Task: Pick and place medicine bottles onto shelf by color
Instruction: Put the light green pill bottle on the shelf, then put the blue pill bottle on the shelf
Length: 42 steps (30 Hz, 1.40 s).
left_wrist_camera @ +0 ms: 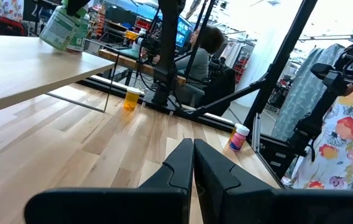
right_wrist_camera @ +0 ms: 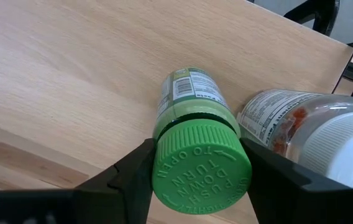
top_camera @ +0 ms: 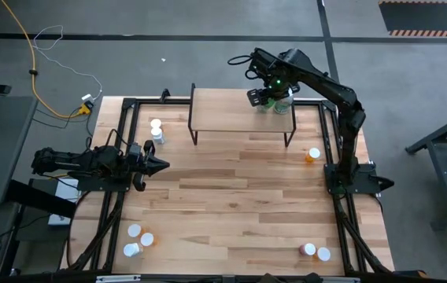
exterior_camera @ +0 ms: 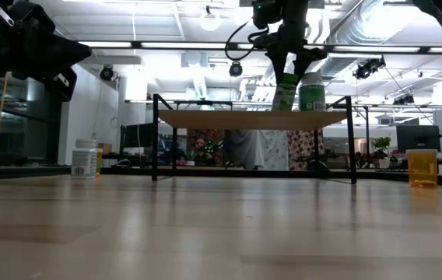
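The right gripper [right_wrist_camera: 201,171] clasps a green medicine bottle [right_wrist_camera: 195,118] by its green cap [right_wrist_camera: 201,168], a dark finger on either side, over the right end of the shelf [top_camera: 223,110] at the table's [top_camera: 239,204] far edge. In the low view the bottle stands close to upright, cap up, leaning slightly, its base at the shelf board. Raised letters on the cap read "PUSH DOWN TURN TO OPEN"; the body carries a printed label too small to read. A white-capped bottle [right_wrist_camera: 307,130] stands just beside it on the shelf. The left gripper [top_camera: 154,164] waits with fingers pressed together, empty, near the table's left edge.
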Tool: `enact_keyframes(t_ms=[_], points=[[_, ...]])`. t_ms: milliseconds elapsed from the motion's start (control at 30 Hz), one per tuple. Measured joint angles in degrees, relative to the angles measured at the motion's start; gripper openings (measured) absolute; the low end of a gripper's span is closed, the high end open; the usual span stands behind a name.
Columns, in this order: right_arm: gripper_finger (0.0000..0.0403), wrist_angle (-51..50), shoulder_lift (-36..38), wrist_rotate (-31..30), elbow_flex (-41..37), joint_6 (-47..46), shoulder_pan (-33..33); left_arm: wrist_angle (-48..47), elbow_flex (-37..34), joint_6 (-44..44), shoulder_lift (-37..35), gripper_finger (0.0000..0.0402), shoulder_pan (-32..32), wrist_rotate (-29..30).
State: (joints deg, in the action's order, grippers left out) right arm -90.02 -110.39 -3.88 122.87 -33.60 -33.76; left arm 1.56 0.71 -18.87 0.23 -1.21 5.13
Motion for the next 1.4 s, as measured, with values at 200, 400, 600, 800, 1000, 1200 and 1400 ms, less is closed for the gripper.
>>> enact_keyframes(t_ms=[200,400,600,800,1000,1200,1400], points=[[0.0229,0.0,0.0,0.0,0.0,0.0,0.0,0.0,0.0,0.0,0.0,0.0003,0.0,0.0],[0.0249,0.0,0.0,0.0,0.0,0.0,0.0,0.0,0.0,0.0,0.0,0.0003,0.0,0.0],[0.025,0.0,0.0,0.1,0.0,0.5,0.0,0.0,0.0,0.0,0.0,0.0003,0.0,0.0],[0.0251,0.0,0.9,10.5,0.0,3.5,-0.4,0.0,0.0,0.0,0.0,0.0003,0.0,0.0],[0.0251,0.0,5.5,8.4,0.0,8.9,3.2,0.0,0.0,0.8,0.0,0.0003,0.0,0.0],[0.0251,0.5,11.9,-2.5,-1.4,13.1,13.2,0.0,0.0,1.5,0.0,0.0003,0.0,0.3],[0.025,4.0,28.1,-8.8,-27.7,6.5,23.6,0.0,0.0,1.5,0.0,0.0003,0.0,0.3]])
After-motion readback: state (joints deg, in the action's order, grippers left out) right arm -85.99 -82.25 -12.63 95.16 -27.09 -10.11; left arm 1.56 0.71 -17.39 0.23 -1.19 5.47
